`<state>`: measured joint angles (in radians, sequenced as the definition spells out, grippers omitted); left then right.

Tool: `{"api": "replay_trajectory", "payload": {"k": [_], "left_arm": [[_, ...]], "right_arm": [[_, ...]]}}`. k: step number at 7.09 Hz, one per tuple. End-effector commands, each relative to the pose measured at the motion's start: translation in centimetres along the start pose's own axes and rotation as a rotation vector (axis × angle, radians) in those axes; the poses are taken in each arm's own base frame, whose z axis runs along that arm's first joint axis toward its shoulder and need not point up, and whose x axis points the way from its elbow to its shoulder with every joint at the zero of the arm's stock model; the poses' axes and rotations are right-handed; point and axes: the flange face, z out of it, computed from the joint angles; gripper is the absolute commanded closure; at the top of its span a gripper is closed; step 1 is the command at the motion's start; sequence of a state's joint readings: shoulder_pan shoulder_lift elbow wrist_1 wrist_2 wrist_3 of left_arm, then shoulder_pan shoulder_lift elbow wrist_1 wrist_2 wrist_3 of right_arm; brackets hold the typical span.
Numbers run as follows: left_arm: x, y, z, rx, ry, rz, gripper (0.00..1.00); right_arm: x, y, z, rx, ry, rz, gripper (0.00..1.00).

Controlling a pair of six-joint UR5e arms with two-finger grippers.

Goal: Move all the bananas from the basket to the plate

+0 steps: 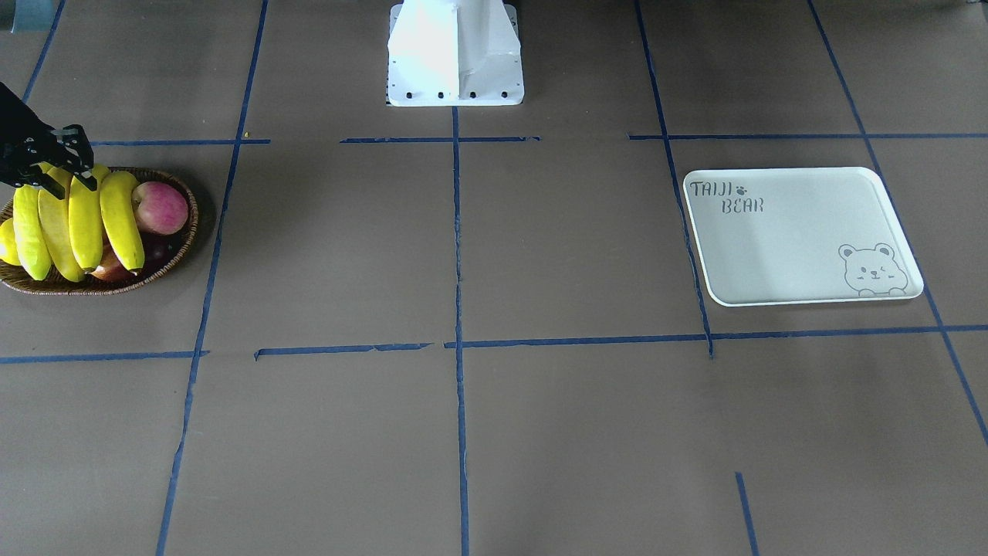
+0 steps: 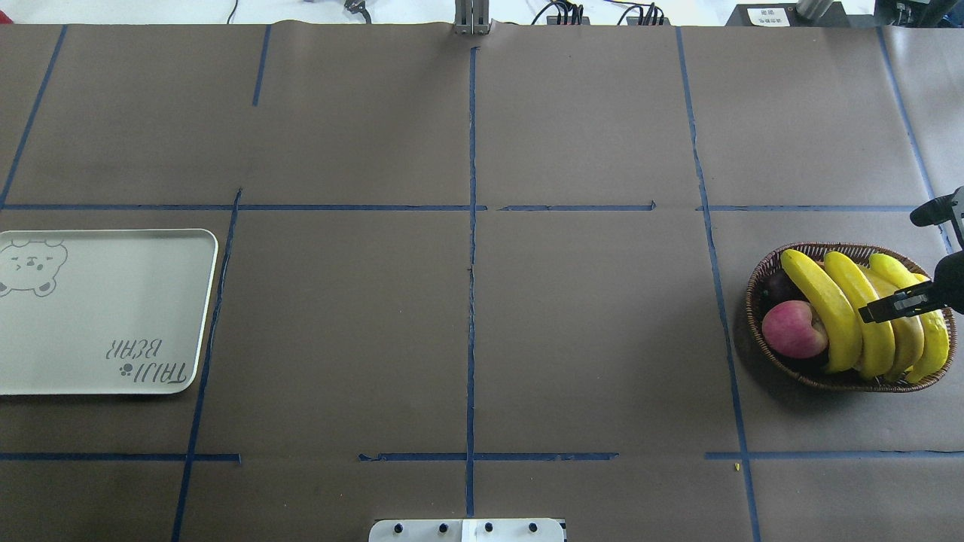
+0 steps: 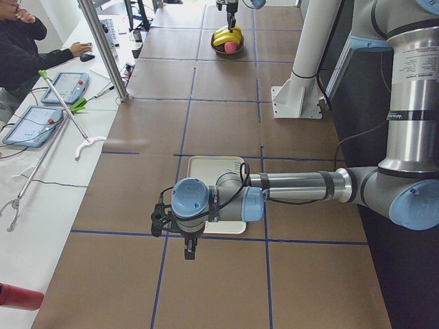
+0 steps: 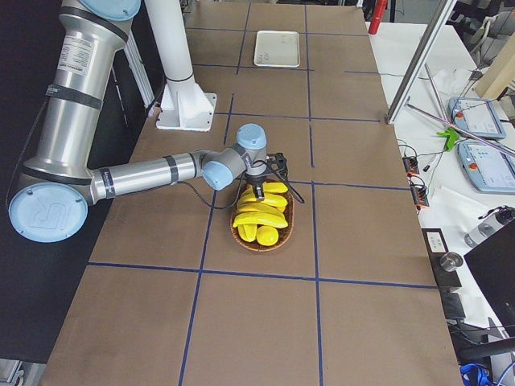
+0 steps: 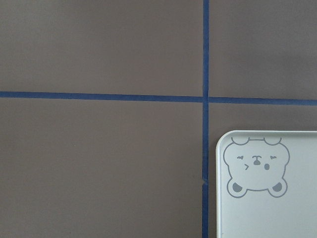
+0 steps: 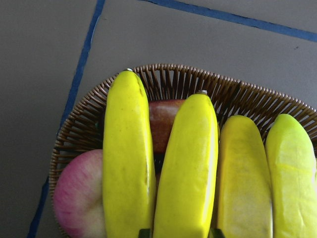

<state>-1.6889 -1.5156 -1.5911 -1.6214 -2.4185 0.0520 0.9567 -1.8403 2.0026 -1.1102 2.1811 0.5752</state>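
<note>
Several bananas (image 1: 85,224) (image 2: 858,316) lie side by side across the wicker basket (image 1: 100,287) (image 2: 761,271) at my right end of the table. My right gripper (image 1: 73,181) (image 2: 896,305) is down over them. In the right wrist view its fingertips (image 6: 144,231) straddle the second banana (image 6: 188,163) without pressing it, which still lies in the basket (image 6: 198,74). The plate (image 1: 795,232) (image 2: 98,301) (image 5: 277,218) sits bare at the far left end. My left gripper (image 3: 190,247) hangs beside the plate (image 3: 206,168); I cannot tell its state.
A red apple (image 1: 162,207) (image 2: 794,329) and a darker red fruit (image 6: 161,124) share the basket under the bananas. The white robot base (image 1: 455,54) stands at mid-table. Blue tape lines cross the brown paper. A person sits at a side table (image 3: 41,103) with tablets.
</note>
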Motion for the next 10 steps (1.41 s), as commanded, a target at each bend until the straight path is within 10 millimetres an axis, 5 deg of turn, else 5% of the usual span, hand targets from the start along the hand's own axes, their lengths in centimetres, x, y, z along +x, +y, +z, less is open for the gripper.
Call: {"api": "replay_trajectory", "payload": {"k": [1, 8, 10], "left_arm": [[0.0, 0.0, 0.0, 0.0, 0.001, 0.0, 0.0], [0.2, -0.1, -0.2, 0.004, 0.002, -0.003, 0.0], [0.4, -0.2, -0.4, 0.008, 0.002, -0.002, 0.0]], "right_arm": [[-0.2, 0.0, 0.4, -0.008, -0.001, -0.006, 0.49], [0.5, 0.5, 1.7, -0.032, 0.016, 0.002, 0.5], [0.2, 0.4, 1.4, -0.026, 0.008, -0.003, 0.92]]}}
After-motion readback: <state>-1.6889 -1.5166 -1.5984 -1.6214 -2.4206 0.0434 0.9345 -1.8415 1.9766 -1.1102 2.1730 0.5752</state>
